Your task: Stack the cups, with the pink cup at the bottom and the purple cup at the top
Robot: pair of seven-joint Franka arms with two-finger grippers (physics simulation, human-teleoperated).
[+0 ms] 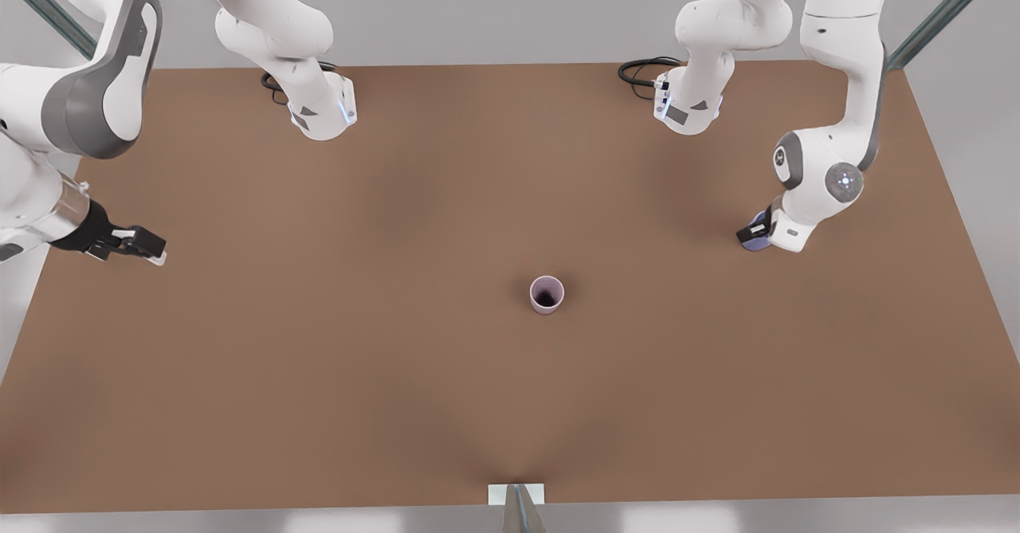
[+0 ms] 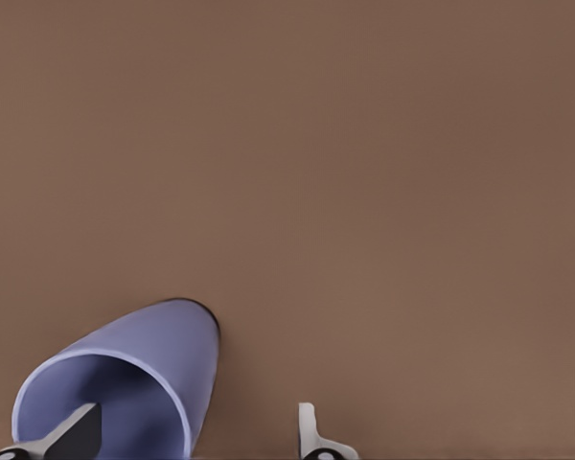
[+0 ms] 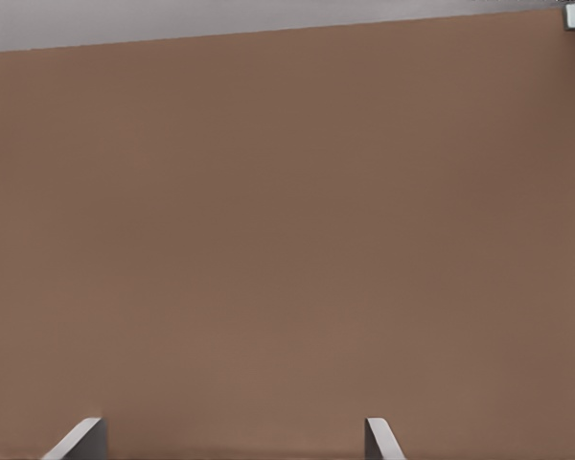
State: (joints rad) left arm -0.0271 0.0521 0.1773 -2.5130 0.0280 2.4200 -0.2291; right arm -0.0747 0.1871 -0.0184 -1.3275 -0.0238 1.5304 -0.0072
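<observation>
Cups sit far apart on the brown table (image 1: 319, 374). The pink cup (image 1: 547, 294) stands upright and alone near the table's middle, mouth open upward, touching nothing. Well off from the pink cup, toward the front view's right, the left gripper (image 1: 757, 234) is low over the table with the purple cup (image 2: 125, 383) at its fingers. One finger (image 2: 72, 433) reaches inside the cup's mouth, the other finger (image 2: 311, 433) stands clear outside its wall, so the jaws are apart. Far from the pink cup on the front view's left, the right gripper (image 1: 142, 246) waits above the table edge, its jaws spread and holding nothing.
</observation>
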